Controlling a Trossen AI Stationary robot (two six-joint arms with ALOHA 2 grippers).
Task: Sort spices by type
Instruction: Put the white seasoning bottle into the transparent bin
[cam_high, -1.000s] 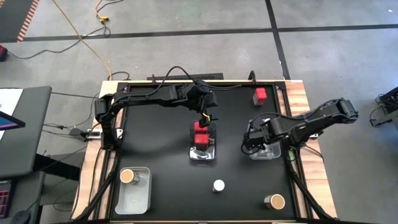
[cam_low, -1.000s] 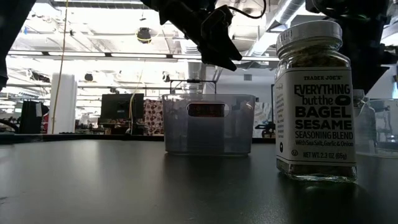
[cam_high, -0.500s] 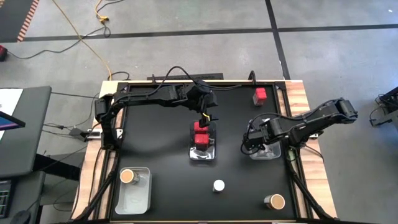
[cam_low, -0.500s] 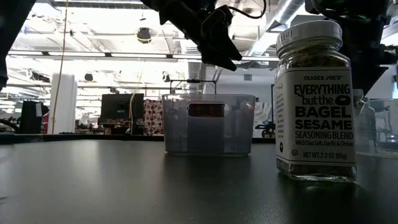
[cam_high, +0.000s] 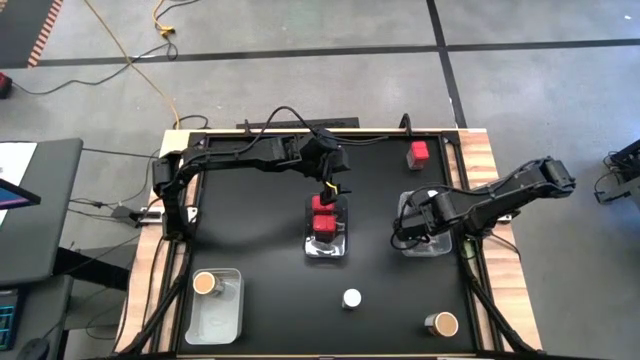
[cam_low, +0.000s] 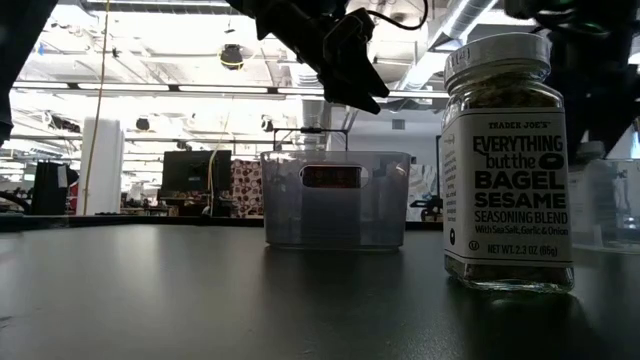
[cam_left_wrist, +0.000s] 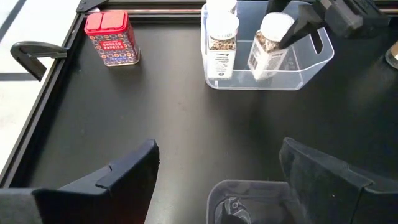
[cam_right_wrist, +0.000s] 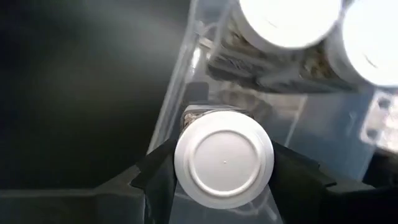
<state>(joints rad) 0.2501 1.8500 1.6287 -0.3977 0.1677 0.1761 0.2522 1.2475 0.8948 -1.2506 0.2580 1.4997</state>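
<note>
High view: the right end effector (cam_high: 412, 228) is positioned over the clear bin (cam_high: 440, 246) at the right side of the black counter (cam_high: 260, 250). In the right wrist view its two fingers (cam_right_wrist: 155, 168) close on either side of a white-lidded jar (cam_right_wrist: 224, 158), which sits at the left wall of that bin; two more white-lidded jars (cam_right_wrist: 289, 22) stand deeper in the same bin. The left end effector (cam_high: 328, 190) hangs above the middle bin (cam_high: 327, 247), fingers spread apart and holding nothing; this bin contains red square-topped containers (cam_high: 325, 224). A further red container (cam_high: 418, 153) stands alone near the far right corner of the counter. At the near left, a third bin (cam_high: 225, 310) holds one brown-topped jar (cam_high: 204, 283). A second brown-topped jar (cam_high: 441, 324) stands at the near right corner, and a loose white-lidded jar (cam_high: 351, 298) stands between them, near the front edge. In the low view this jar (cam_low: 508, 165) is upright, with the middle bin (cam_low: 335, 200) behind it.
</note>
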